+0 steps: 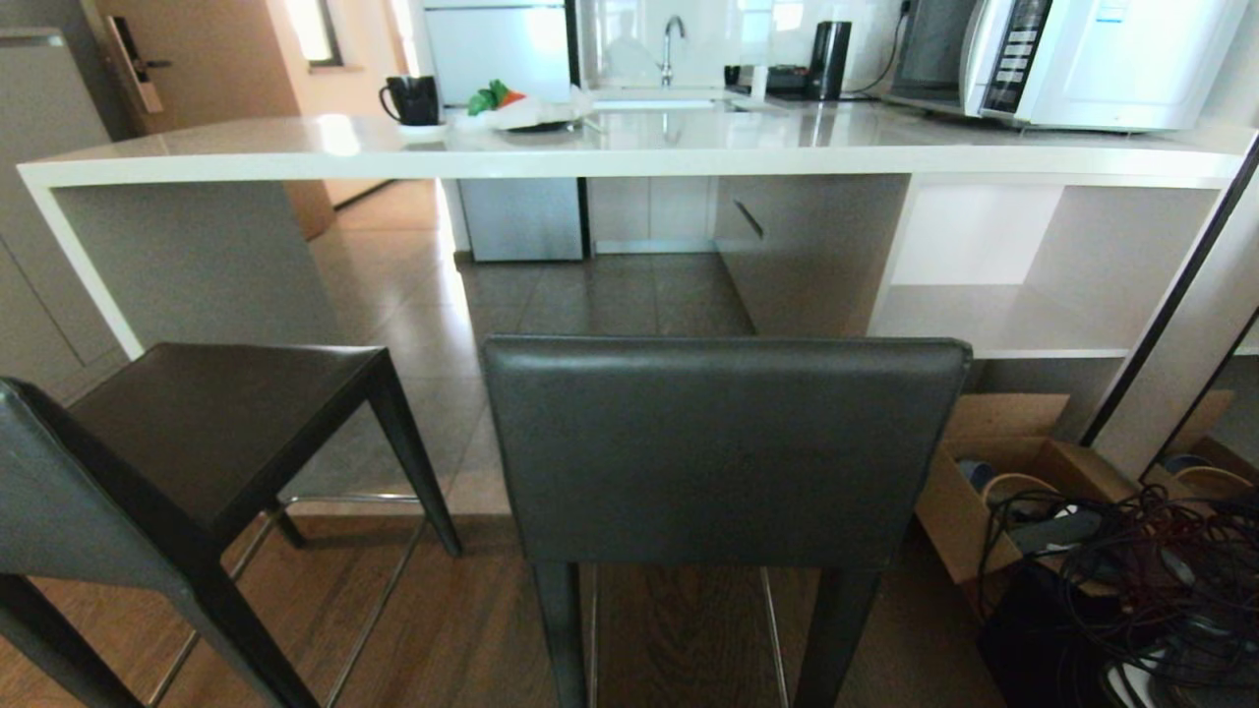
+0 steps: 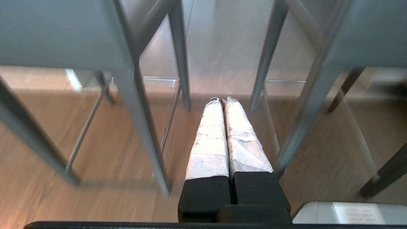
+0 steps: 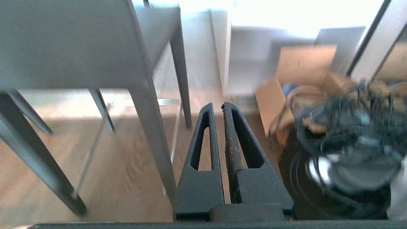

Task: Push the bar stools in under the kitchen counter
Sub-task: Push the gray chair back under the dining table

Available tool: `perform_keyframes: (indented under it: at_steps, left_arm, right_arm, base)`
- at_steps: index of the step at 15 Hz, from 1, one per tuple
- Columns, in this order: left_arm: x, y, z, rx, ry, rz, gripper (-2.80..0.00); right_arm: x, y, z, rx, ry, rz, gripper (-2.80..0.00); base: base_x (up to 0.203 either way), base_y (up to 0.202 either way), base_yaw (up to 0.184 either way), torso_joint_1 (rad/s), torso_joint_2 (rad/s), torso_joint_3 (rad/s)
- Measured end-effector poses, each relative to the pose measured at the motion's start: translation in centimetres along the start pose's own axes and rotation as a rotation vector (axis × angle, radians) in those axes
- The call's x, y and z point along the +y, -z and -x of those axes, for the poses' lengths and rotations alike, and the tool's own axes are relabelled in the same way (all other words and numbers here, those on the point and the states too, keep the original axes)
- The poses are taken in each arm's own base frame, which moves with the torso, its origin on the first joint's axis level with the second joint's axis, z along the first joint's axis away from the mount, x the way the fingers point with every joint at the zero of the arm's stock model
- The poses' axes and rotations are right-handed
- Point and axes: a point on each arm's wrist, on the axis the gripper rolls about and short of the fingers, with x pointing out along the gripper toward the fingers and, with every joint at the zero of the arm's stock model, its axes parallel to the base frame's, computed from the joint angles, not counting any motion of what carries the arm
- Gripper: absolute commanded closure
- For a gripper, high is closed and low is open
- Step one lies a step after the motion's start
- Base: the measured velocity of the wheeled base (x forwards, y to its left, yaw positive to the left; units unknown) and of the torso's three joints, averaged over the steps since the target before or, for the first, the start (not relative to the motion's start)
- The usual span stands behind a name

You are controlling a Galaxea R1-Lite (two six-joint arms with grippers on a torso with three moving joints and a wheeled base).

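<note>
Both bar stools [image 1: 723, 447] stood short of the bench [image 1: 629, 157], seats not yet beneath it. Our left gripper [image 2: 223, 100] and right gripper [image 3: 217, 105] hung low behind them, fingers together, empty. We judged pushing not begun; next, contact a backrest.

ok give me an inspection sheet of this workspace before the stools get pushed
surface: long glossy white stone kitchen counter, open space beneath
job's things: two dark grey leather-backed bar stools, one centre, one left and angled, both out from the counter
clutter: black mug, plate of greens, white microwave, cardboard box
grippers: left gripper shut, empty, low between stool legs; right gripper shut, empty
cables: black tangle on floor, right
surroundings: sink tap, wood and tile floor
</note>
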Motion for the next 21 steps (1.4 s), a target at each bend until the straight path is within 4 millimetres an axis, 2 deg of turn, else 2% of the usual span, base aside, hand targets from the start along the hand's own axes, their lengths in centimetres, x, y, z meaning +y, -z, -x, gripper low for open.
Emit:
perform_keyframes:
  at_steps: [2, 4, 7, 9, 11, 14, 18, 21]
  left_arm:
    - [-0.1, -3.1, 0.2, -0.059, 0.027, 0.029, 0.00]
    - [0.0, -7.2, -1.3, -0.080, 0.042, 0.065, 0.00]
    - [0.0, -11.7, -6.8, -0.062, 0.080, 0.086, 0.00]
    - [-0.8, -13.4, -11.3, -0.065, 0.143, 0.095, 0.00]
    - [-2.8, -13.6, -15.4, -0.061, 0.202, 0.103, 0.00]
    - [-6.1, -12.2, -20.2, -0.065, 0.249, 0.112, 0.00]
    - [-9.0, -9.2, -23.3, -0.045, 0.302, 0.112, 0.00]
    - [-10.1, -7.6, -24.5, -0.033, 0.323, 0.106, 0.00]
  right_arm:
    - [0.0, -2.2, -0.1, -0.019, -0.016, -0.017, 0.00]
    - [0.0, -4.9, -1.3, -0.003, -0.028, -0.034, 0.00]
    - [0.0, -8.4, -5.4, 0.019, -0.038, -0.039, 0.00]
    - [0.0, -9.8, -9.1, 0.033, -0.045, -0.037, 0.00]
    - [0.1, -10.2, -12.9, 0.045, -0.053, -0.037, 0.00]
    - [0.3, -9.6, -17.9, 0.050, -0.062, -0.036, 0.00]
    - [0.8, -7.1, -22.6, 0.079, -0.082, -0.030, 0.00]
    - [2.4, -5.3, -25.2, 0.047, -0.142, 0.010, 0.00]
  base:
    - [0.000, 0.000, 0.000, 0.000, 0.00, 0.000]
    - [0.000, 0.000, 0.000, 0.000, 0.00, 0.000]
    - [0.000, 0.000, 0.000, 0.000, 0.00, 0.000]
    - [0.000, 0.000, 0.000, 0.000, 0.00, 0.000]
    - [0.000, 0.000, 0.000, 0.000, 0.00, 0.000]
    - [0.000, 0.000, 0.000, 0.000, 0.00, 0.000]
    - [0.000, 0.000, 0.000, 0.000, 0.00, 0.000]
    - [0.000, 0.000, 0.000, 0.000, 0.00, 0.000]
